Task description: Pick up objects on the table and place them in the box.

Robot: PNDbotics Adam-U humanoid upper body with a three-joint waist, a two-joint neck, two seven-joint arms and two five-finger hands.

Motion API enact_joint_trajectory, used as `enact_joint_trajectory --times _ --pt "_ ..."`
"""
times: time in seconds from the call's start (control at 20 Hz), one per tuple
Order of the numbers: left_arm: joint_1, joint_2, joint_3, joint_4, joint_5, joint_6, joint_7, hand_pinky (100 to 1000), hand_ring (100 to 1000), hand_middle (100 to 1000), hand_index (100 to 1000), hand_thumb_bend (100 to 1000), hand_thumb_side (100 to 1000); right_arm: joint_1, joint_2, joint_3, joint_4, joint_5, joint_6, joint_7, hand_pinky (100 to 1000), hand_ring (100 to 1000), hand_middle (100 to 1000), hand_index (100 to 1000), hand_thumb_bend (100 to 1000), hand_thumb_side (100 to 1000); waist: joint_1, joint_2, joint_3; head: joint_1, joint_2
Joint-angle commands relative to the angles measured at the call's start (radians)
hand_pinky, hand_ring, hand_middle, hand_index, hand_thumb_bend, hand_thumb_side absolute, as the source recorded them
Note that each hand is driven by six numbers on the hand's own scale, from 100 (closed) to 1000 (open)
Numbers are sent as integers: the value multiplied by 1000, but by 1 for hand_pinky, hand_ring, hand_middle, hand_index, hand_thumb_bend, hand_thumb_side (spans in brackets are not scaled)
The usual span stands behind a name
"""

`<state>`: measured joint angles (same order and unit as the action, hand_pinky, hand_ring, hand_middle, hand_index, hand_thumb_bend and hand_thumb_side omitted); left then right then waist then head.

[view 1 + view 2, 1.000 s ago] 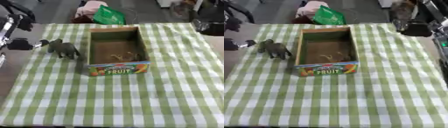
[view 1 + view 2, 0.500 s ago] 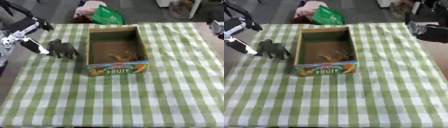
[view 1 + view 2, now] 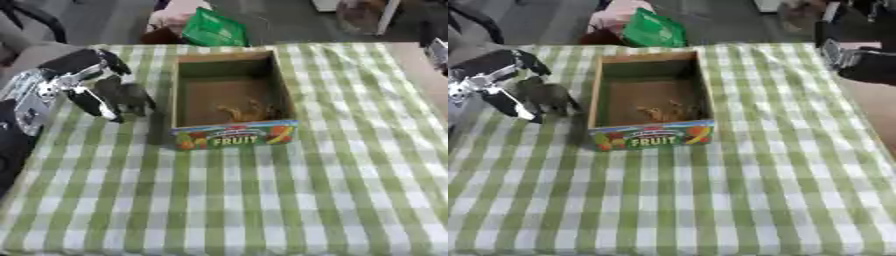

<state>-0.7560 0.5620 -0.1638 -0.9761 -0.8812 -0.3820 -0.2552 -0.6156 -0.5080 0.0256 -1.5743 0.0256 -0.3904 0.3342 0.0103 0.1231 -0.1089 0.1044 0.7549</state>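
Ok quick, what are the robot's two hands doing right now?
Left hand: open, fingers spread around the grey toy animal.
Right hand: open.

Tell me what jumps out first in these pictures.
An open cardboard box labelled FRUIT sits mid-table on the green-and-white checked tablecloth, with something small and tan lying inside. Left of it, the left robot hand spreads its fingers around a dark grey toy elephant. The right robot hand hangs top right.

Likely a lab or test room; gingham-covered table [image 3: 262,200]; grey floor; bags [image 3: 214,31] beyond
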Motion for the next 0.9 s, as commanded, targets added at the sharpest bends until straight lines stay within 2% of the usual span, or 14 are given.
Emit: enact_joint_trajectory --times 0.05,0.15,0.25,0.45,0.5,0.7,0.75,0.8,0.85,0.9 --pt "-23 -2 5 5 -53 -10 39 786 759 654 781 749 206 -12 -11 -7 -20 -8 2 5 872 968 811 896 100 218 -1 -12 -5 4 0" --pt "-21 -11 13 17 -85 -4 68 764 739 634 775 711 210 -11 -10 -7 -19 -8 2 6 872 968 811 897 100 224 -3 -10 -7 4 0" --pt "-19 -17 27 27 -117 17 99 724 681 603 765 655 213 -9 -9 -8 -17 -8 3 5 872 968 811 897 100 231 -3 -10 -8 4 0" --pt "-17 -21 44 41 -181 79 165 663 555 507 715 457 191 -7 -6 -8 -15 -8 4 8 872 968 810 897 100 237 -3 -10 -8 2 -1" --pt "-16 -22 47 43 -193 94 182 636 498 453 686 382 185 -7 -5 -8 -14 -8 4 8 872 967 810 897 100 237 -3 -10 -8 1 -1" --pt "-13 -25 46 59 -211 123 241 633 492 446 682 372 184 -7 -5 -8 -14 -8 4 8 872 967 810 897 100 237 -2 -10 -8 2 -1" --pt "-11 -26 51 65 -209 127 250 550 295 264 567 274 172 -6 -5 -8 -13 -8 5 8 873 968 810 897 100 246 -2 -10 -7 0 -1" --pt "-9 -28 62 69 -198 134 255 544 285 256 562 272 171 -5 -5 -9 -13 -8 5 8 873 968 810 897 100 247 -2 -10 -6 -1 -1" --pt "-8 -28 69 67 -184 140 258 507 214 205 535 252 167 -5 -5 -9 -13 -8 6 8 872 967 810 897 100 244 -2 -11 -6 -1 -1" --pt "-9 -26 73 59 -168 146 258 501 200 197 531 250 167 -5 -5 -9 -13 -7 5 8 872 967 810 897 100 244 -2 -11 -5 -2 -1"
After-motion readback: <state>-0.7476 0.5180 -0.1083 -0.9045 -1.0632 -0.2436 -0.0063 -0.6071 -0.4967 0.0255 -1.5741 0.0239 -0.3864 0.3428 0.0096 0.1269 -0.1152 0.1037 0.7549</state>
